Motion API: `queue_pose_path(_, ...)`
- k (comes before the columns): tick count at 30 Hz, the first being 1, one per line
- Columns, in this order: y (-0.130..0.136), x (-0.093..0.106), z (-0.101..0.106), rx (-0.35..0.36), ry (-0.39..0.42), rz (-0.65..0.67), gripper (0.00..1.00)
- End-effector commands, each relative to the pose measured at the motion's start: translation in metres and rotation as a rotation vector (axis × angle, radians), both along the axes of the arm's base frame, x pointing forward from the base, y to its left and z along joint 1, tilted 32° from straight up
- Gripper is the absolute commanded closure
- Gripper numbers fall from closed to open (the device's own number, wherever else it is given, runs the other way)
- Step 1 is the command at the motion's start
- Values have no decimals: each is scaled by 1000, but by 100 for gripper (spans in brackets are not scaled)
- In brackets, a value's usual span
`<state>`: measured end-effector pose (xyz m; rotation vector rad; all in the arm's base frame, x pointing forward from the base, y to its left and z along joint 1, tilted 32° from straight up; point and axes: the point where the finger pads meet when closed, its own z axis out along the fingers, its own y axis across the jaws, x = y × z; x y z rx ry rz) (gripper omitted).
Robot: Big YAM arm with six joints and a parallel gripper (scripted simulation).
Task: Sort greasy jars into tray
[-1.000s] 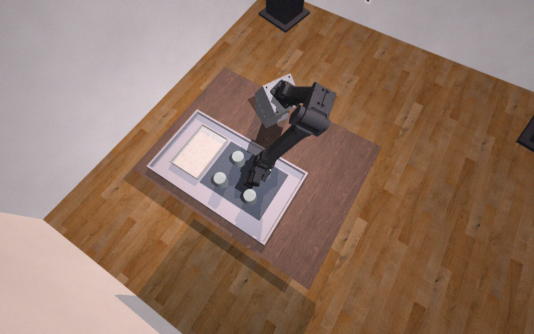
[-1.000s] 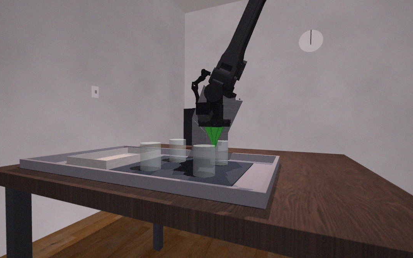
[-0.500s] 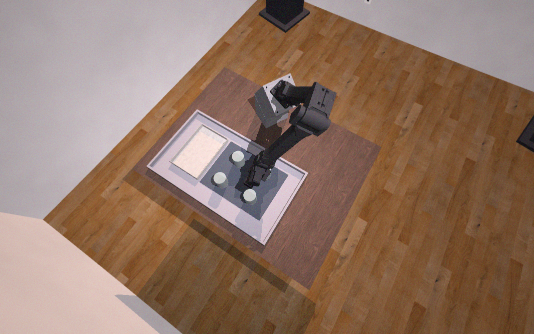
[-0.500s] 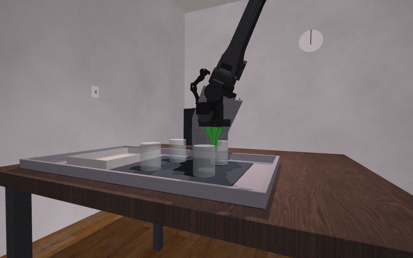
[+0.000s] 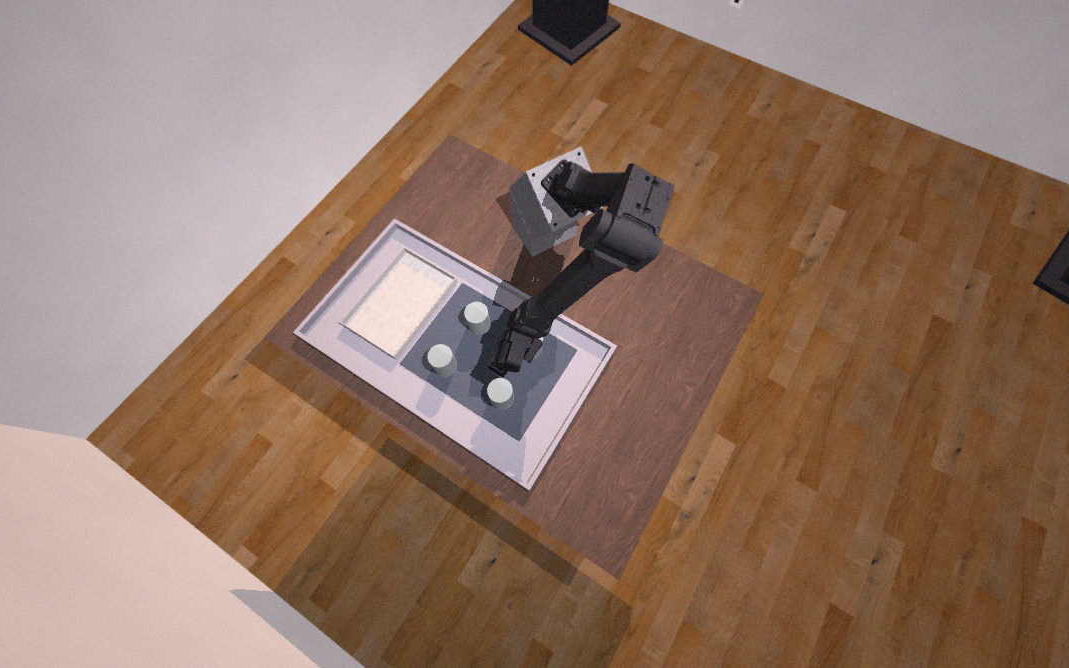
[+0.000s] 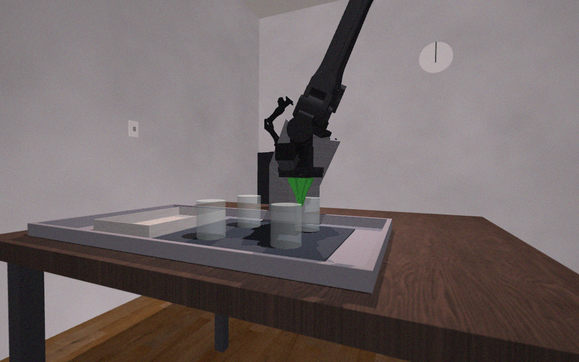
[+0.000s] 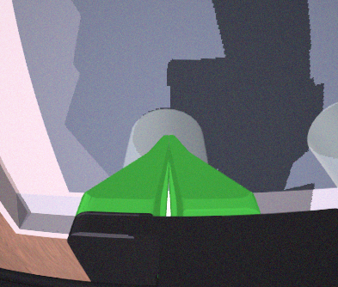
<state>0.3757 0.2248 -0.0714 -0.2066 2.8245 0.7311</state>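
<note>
Pale, rimmed tray at left of the exterior view, just beside the dark mat. Four translucent glass jars, mouth down, on the mat: left jar, rear jar, front jar, right jar. Green-fingered gripper pinched together on nothing, tip near the right jar's top. Bare mat at right.

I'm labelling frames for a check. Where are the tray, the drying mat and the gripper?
tray (image 5: 353,308): top view, its near rim.
drying mat (image 5: 551,365): top view, bare dark part right of the arm.
gripper (image 6: 300,200): exterior view, shut green fingertips.
</note>
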Motion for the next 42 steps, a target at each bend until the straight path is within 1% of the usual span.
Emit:
queue_pose_path(1,3,-5,4,4,-6,2,100)
queue_pose_path(42,3,-10,2,4,-6,2,100)
